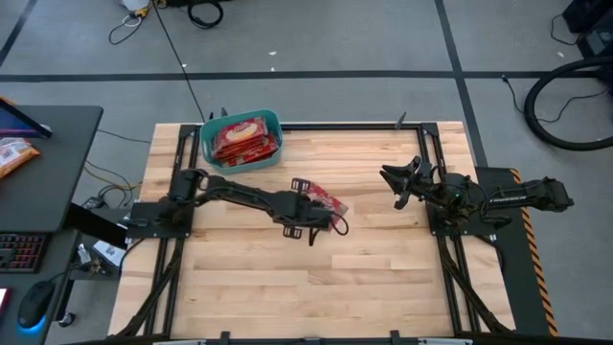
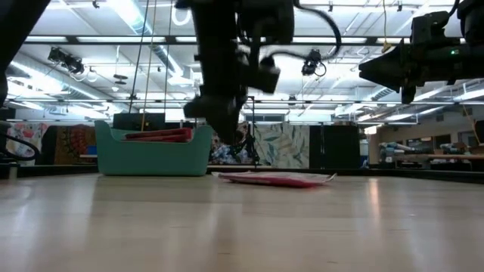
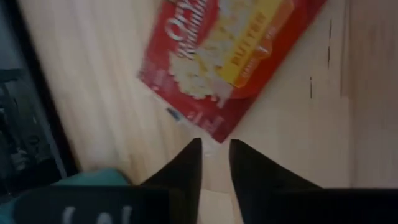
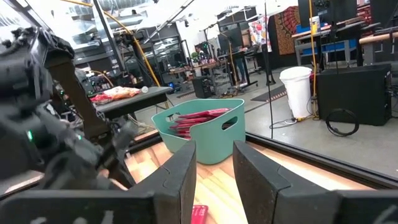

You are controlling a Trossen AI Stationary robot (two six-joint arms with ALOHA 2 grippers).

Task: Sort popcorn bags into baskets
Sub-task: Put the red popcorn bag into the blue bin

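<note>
One red popcorn bag [image 1: 326,198] with a yellow-cream popcorn picture lies flat on the wooden table near its middle, also visible in the low view [image 2: 276,179] and the left wrist view [image 3: 230,56]. The teal basket [image 1: 207,142] stands at the table's far edge with several red bags [image 1: 244,139] inside. My left gripper [image 1: 305,199] hovers above the bag's corner, fingers [image 3: 189,165] pointing down and slightly apart, well above the table [image 2: 223,125]. My right gripper [image 1: 391,177] waits raised at the table's right side, open and empty [image 4: 214,168].
A black side table [image 1: 57,144] to the left of the table carries an orange packet [image 1: 14,153], a keyboard and a mouse. Dark metal rails [image 1: 431,134] frame the tabletop. Bare wood lies toward the near edge [image 1: 306,287]. Cables lie on the floor beyond.
</note>
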